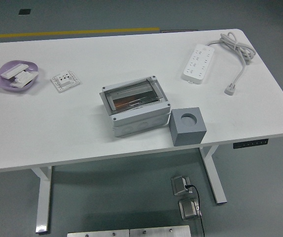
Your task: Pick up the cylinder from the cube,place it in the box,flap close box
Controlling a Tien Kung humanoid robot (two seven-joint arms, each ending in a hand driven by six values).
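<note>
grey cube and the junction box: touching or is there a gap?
Cannot tell. In the head view the cube sits tight against the box at its right corner, with no clear gap, but contact isn't plainly visible.

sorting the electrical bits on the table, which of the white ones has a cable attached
The white power strip at the far right, with its grey cable coiled beside it. The small wall socket plate at the left has none.

Box (pixel 135 105) touching cube (pixel 187 126); bare table (pixel 57 128) to left.
</note>
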